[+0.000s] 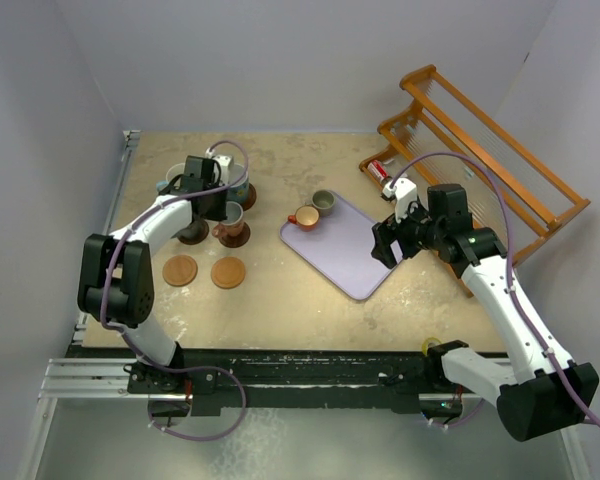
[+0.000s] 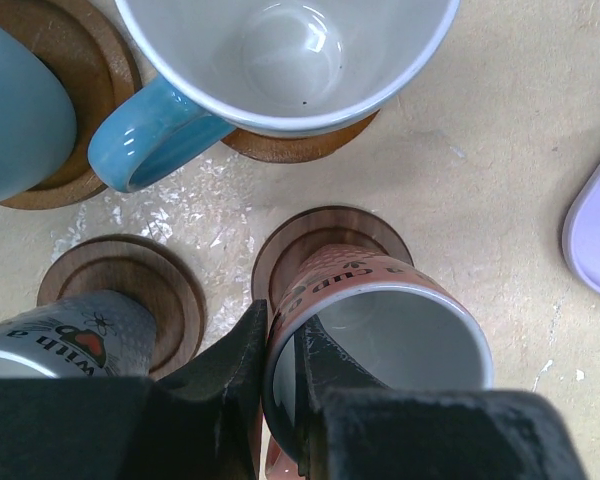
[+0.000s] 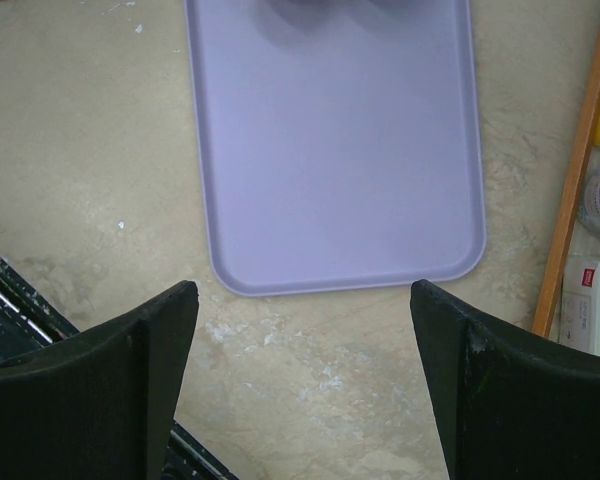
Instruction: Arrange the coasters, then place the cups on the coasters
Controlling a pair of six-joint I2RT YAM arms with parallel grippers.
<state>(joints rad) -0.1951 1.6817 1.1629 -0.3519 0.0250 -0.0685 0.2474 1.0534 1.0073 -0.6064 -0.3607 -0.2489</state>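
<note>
Pink cup [image 2: 380, 335] is over its coaster [image 2: 325, 232], back-left on the surface [image 2: 500, 200]; can't tell if seated. Left end effector [image 2: 283, 335] clenched on its rim. Risk: a crooked release tips it into the grey cup [image 2: 70, 335] beside it. Right end effector [image 3: 305, 300] released, above the tray [image 3: 330, 150] edge.

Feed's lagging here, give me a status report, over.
Left gripper shut on rim of pinkish-red cup, over a coaster. Right gripper open, over edge of lavender tray. On tray: orange cup, grey-olive cup; two bare coasters. Nothing blocking either arm.
</note>
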